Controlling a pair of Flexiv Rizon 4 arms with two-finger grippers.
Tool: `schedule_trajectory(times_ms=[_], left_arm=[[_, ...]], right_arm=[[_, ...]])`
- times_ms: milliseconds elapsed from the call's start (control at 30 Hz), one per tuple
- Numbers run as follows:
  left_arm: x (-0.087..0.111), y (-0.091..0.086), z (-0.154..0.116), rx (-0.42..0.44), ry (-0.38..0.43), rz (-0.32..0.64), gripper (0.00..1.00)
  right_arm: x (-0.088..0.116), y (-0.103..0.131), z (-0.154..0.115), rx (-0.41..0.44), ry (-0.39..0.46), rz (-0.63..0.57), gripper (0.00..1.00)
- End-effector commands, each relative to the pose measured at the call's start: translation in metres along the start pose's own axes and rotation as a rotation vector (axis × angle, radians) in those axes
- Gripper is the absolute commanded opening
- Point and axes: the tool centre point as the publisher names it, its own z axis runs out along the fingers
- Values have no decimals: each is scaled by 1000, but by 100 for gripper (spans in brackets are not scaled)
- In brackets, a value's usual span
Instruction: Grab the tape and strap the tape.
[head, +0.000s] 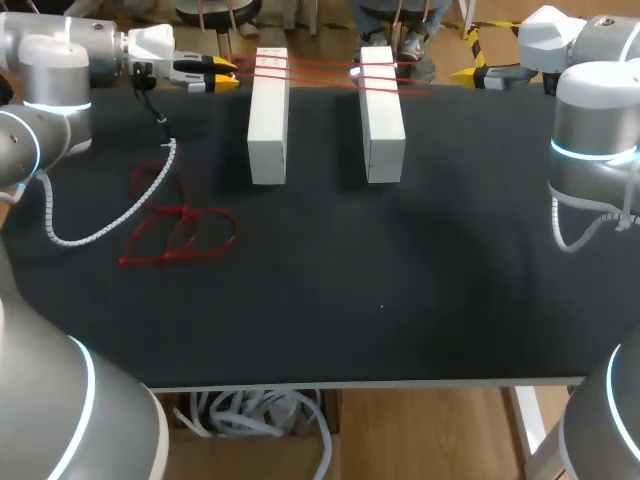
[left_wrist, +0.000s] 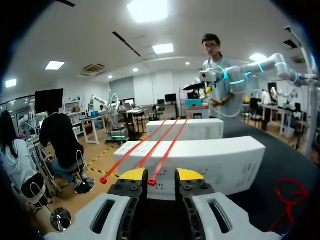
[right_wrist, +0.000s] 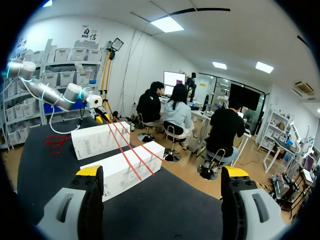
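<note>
Head view: three thin red tapes (head: 320, 66) are seen stretched across the far ends of two long white rectangular boxes, the left box (head: 268, 115) and the right box (head: 382, 115). The boxes are laid side by side, apart, on the black table (head: 400, 300). The left gripper (head: 215, 72) is held just beside the left box, at the tapes' ends. In the left wrist view its fingers are set narrowly apart, and one tape end is seen between the yellow tips, against one finger only. The right gripper (head: 478, 75) is held near the right box. In the right wrist view its fingers are spread wide. A tangle of loose red tapes (head: 175, 235) is seen on the table, left of the boxes.
</note>
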Motion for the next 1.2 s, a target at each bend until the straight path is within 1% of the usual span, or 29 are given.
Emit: schedule_trajectory(times_ms=[33, 200, 267, 300, 400, 500, 567, 667, 867, 900, 933, 967, 1167, 1200], left_arm=[[-8, 5, 2, 10, 66, 1, 24], [-7, 6, 3, 8, 68, -1, 27], [-7, 6, 3, 7, 70, 0, 33], [-7, 7, 3, 7, 70, 0, 35], [-8, 8, 3, 8, 71, 3, 35], [-8, 8, 3, 8, 72, 6, 34], [-8, 9, 2, 8, 72, 7, 29], [-8, 10, 2, 10, 72, 8, 28], [-6, 13, 4, 18, 71, 3, 28], [-6, 13, 4, 19, 70, 3, 27], [-5, 13, 4, 20, 69, 3, 21], [-5, 13, 5, 22, 67, 2, 19], [-1, 13, 6, 26, 61, 0, 16], [0, 12, 6, 26, 60, -1, 17]], right_arm=[[0, 0, 0, 2, 1, 0, 100], [0, 0, 0, 2, 1, 0, 100], [0, 0, 0, 2, 1, 0, 100], [0, 0, 0, 2, 1, 0, 100], [0, 0, 0, 2, 1, 0, 100], [0, 0, 0, 2, 1, 0, 100], [0, 0, 0, 2, 1, 0, 100], [0, 0, 0, 2, 1, 0, 100], [0, 0, 0, 2, 1, 0, 100], [0, 0, 0, 2, 1, 0, 100], [0, 0, 0, 2, 1, 0, 100], [0, 0, 0, 2, 1, 0, 100], [0, 0, 0, 2, 1, 0, 100], [0, 0, 0, 2, 1, 0, 100]])
